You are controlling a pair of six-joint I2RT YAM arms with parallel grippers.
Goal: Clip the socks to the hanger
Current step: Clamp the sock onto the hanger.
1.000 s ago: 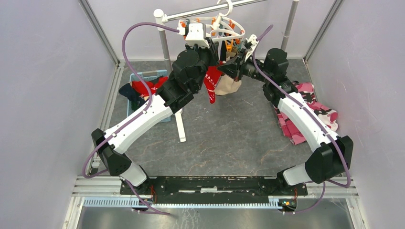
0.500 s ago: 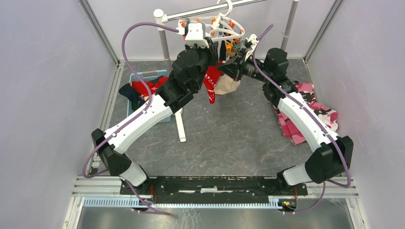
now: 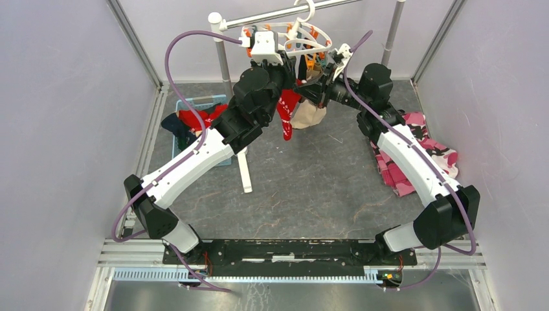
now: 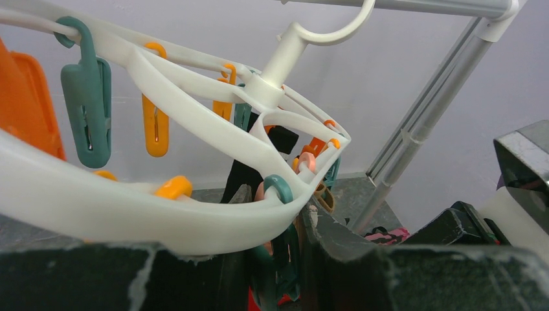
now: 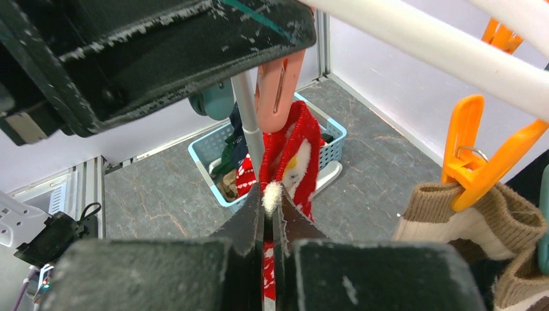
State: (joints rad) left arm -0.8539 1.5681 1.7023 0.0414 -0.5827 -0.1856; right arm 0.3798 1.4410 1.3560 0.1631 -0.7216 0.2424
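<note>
I see soft, even light from above in the top view, with faint shadows on the desk (image 3: pixel 291 188). In my wrist views the nearest hanger (image 4: pixel 129 214) parts look blurred, slightly overexposed.

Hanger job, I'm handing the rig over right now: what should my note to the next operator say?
Right hand: shut on the white-trimmed edge of the red sock, holding it just below a salmon clip.
Left hand: at that clip under the hanger; unclear whether it is squeezing it.
Done: beige sock hangs from an orange clip; a dark sock hangs there too.
Left: get the red sock into the salmon clip, then clip the spare socks from the blue basket.
</note>
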